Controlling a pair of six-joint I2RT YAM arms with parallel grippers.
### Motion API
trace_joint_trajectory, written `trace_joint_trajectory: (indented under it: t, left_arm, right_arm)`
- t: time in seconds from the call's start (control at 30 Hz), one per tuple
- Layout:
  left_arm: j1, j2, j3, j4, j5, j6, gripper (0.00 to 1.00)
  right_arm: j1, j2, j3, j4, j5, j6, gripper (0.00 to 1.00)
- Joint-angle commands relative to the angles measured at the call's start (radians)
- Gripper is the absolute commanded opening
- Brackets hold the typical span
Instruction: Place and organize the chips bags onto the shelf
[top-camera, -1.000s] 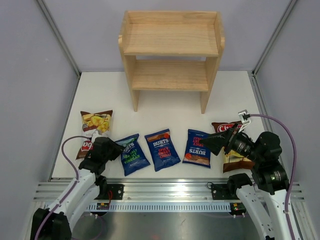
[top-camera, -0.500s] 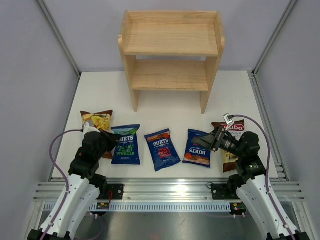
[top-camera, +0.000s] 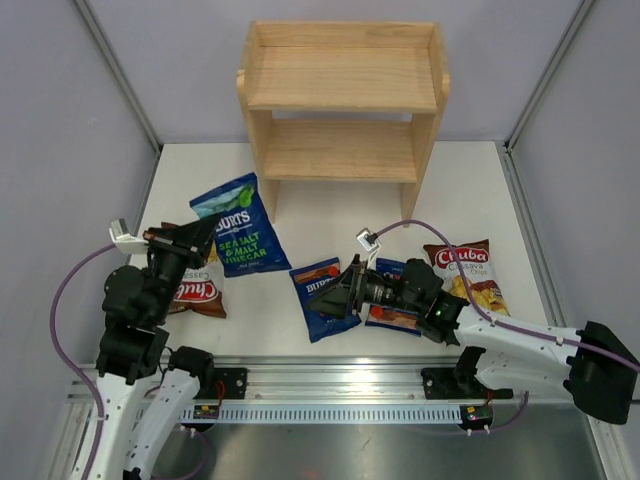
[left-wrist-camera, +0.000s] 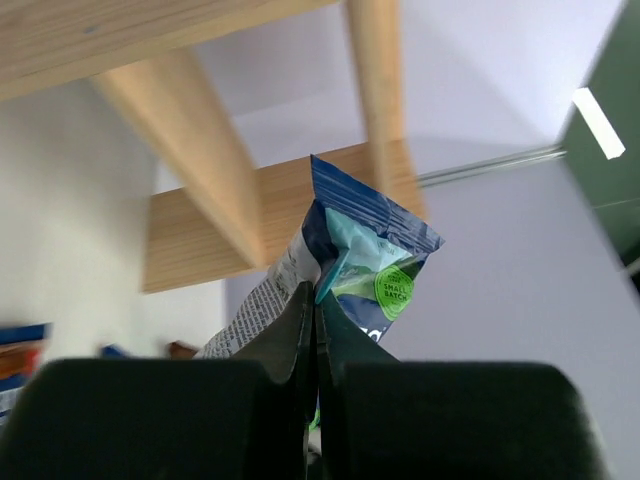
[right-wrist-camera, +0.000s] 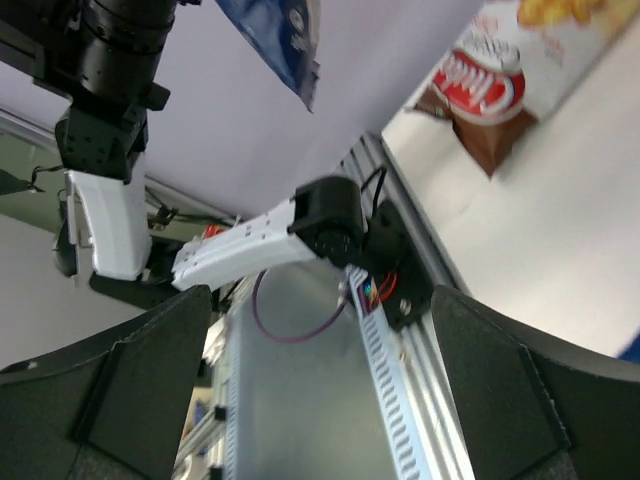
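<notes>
Left jaws pinching BURTS bag (top-camera: 238, 227), shelf (top-camera: 340, 150) ahead, Chuba bag (top-camera: 197, 292) underneath

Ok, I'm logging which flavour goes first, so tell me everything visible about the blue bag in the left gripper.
The blue bag is small and glossy: dark blue, green-and-teal top, white BURTS logo, "SEA SALT & MALT VINEGAR" lettering, round green badge. The left gripper is shut on its near edge, holding it raised and tilted before the wooden shelf, near its left leg. Nothing else touches it.
</notes>
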Motion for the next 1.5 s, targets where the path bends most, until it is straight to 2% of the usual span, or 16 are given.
trace_joint_trajectory:
  t: [0.0, 0.07, 0.17, 0.33, 0.43, 0.53, 0.8, 0.83, 0.9, 0.93, 1.07, 1.13, 1.2, 1.3, 1.43, 1.47]
  left_arm:
    - [-0.005, 0.065, 0.146, 0.11, -0.068, -0.163, 0.0]
    - [-0.005, 0.09, 0.174, 0.151, -0.076, -0.252, 0.0]
    - [-0.008, 0.128, 0.197, 0.19, -0.085, -0.348, 0.0]
    - [-0.016, 0.179, 0.214, 0.242, -0.071, -0.483, 0.0]
    - [-0.042, 0.191, 0.252, 0.205, -0.089, -0.484, 0.0]
    - [-0.065, 0.19, 0.263, 0.196, -0.103, -0.49, 0.0]
    - [-0.145, 0.191, 0.219, 0.223, -0.126, -0.544, 0.0]
    - [-0.156, 0.196, 0.217, 0.222, -0.135, -0.546, 0.0]
    - [-0.183, 0.199, 0.2, 0.24, -0.145, -0.561, 0.0]
    - [-0.192, 0.2, 0.194, 0.249, -0.152, -0.567, 0.0]
    - [-0.214, 0.194, 0.171, 0.25, -0.181, -0.563, 0.0]
    - [-0.214, 0.176, 0.165, 0.23, -0.209, -0.549, 0.0]
    - [-0.214, 0.156, 0.177, 0.175, -0.252, -0.497, 0.0]
    - [-0.214, 0.151, 0.208, 0.101, -0.298, -0.402, 0.0]
    - [-0.214, 0.182, 0.208, 0.079, -0.257, -0.336, 0.0]
    - [-0.214, 0.187, 0.2, 0.078, -0.246, -0.332, 0.0]
  right_arm:
    - [0.095, 0.083, 0.092, 0.317, 0.282, -0.151, 0.99]
    - [0.121, 0.165, 0.123, 0.455, 0.316, -0.194, 0.99]
    - [0.15, 0.27, 0.195, 0.572, 0.353, -0.251, 1.0]
    - [0.196, 0.384, 0.307, 0.631, 0.44, -0.401, 0.99]
    - [0.195, 0.432, 0.365, 0.7, 0.454, -0.454, 1.0]
    - [0.198, 0.469, 0.419, 0.671, 0.471, -0.477, 0.99]
    - [0.198, 0.542, 0.517, 0.714, 0.566, -0.504, 0.96]
    - [0.199, 0.55, 0.526, 0.712, 0.566, -0.511, 0.87]
    - [0.201, 0.558, 0.548, 0.704, 0.562, -0.512, 0.78]
    - [0.201, 0.567, 0.551, 0.707, 0.554, -0.512, 0.67]
    - [0.204, 0.562, 0.507, 0.772, 0.549, -0.5, 0.45]
    - [0.202, 0.546, 0.469, 0.799, 0.553, -0.5, 0.38]
    - [0.202, 0.512, 0.447, 0.793, 0.551, -0.5, 0.36]
    - [0.204, 0.446, 0.409, 0.734, 0.545, -0.503, 0.27]
    - [0.202, 0.352, 0.382, 0.584, 0.557, -0.508, 0.17]
    - [0.202, 0.31, 0.381, 0.554, 0.572, -0.507, 0.17]
